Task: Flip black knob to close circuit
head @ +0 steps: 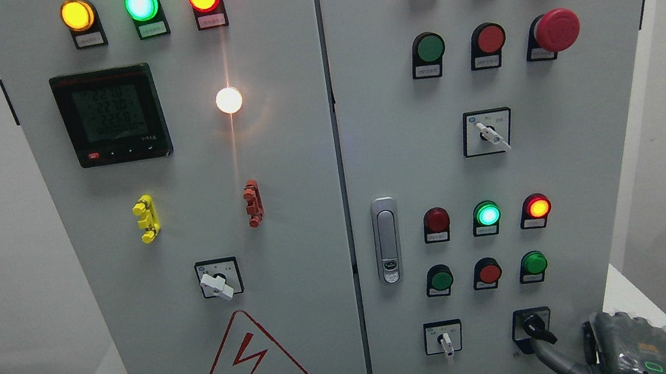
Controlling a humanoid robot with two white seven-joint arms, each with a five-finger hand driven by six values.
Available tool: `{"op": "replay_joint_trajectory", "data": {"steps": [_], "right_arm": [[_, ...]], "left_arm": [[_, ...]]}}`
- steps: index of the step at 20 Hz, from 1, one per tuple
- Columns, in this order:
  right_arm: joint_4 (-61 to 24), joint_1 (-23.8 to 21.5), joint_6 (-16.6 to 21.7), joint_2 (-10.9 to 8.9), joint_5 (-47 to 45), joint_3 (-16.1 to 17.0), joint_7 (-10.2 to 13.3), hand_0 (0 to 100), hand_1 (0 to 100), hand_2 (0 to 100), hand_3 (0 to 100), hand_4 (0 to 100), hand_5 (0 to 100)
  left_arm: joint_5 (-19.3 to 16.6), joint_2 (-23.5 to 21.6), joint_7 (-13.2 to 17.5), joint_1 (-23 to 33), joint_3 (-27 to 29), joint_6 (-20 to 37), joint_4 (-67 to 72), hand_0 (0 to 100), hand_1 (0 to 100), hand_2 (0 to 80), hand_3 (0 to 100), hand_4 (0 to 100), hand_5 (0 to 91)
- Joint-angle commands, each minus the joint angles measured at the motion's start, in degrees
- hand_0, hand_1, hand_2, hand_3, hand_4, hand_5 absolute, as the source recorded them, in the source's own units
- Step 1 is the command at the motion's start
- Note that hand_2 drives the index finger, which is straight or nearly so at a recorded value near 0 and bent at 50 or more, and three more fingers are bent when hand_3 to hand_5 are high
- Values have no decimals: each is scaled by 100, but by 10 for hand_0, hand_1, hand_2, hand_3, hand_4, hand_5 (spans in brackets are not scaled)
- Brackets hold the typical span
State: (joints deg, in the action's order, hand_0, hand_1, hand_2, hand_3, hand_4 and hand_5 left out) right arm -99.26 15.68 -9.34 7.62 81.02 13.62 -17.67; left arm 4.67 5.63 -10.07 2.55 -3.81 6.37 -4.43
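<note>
1. The black knob (537, 328) sits at the lower right of the cabinet door (569, 178), right of the white selector switch (444, 340).
2. Its long axis runs diagonally, the handle pointing down and right.
3. The right hand (556, 357) rises from below the knob, one dark finger reaching it; its grip cannot be told.

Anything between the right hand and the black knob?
Nothing visible. The right hand sits at the lower right, one finger reaching up to the black knob at the panel's bottom right. No obstruction shows between them; contact is unclear.
</note>
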Motion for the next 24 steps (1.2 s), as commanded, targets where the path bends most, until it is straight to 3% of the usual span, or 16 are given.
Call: {"op": "replay_joint_trajectory", "data": {"steps": [1, 10, 13, 17, 21, 24], "right_arm": [[29, -135, 11, 12, -16, -298, 106, 0, 2, 896, 1000, 947, 976], [82, -214, 56, 12, -33, -510, 282, 0, 4, 894, 1000, 945, 974], [56, -232, 64, 12, -225, -579, 457, 0, 7, 891, 1000, 945, 975], [-137, -372, 56, 12, -341, -624, 475, 0, 14, 888, 1000, 942, 974], [-418, -618, 73, 3, -524, -650, 651, 0, 20, 886, 1000, 939, 974], [-568, -838, 82, 3, -973, -896, 1010, 0, 29, 883, 1000, 944, 974]], "left_arm": [[-1, 0, 5, 0, 3, 5, -5, 120, 556, 0, 0, 0, 0], [-1, 0, 5, 0, -6, 5, -5, 120, 556, 0, 0, 0, 0], [-1, 0, 5, 0, -6, 5, 4, 120, 556, 0, 0, 0, 0], [-1, 0, 5, 0, 3, 5, -5, 120, 556, 0, 0, 0, 0], [-1, 0, 5, 0, -6, 5, 4, 120, 556, 0, 0, 0, 0], [-1, 0, 5, 0, 3, 5, -5, 120, 556, 0, 0, 0, 0]]}}
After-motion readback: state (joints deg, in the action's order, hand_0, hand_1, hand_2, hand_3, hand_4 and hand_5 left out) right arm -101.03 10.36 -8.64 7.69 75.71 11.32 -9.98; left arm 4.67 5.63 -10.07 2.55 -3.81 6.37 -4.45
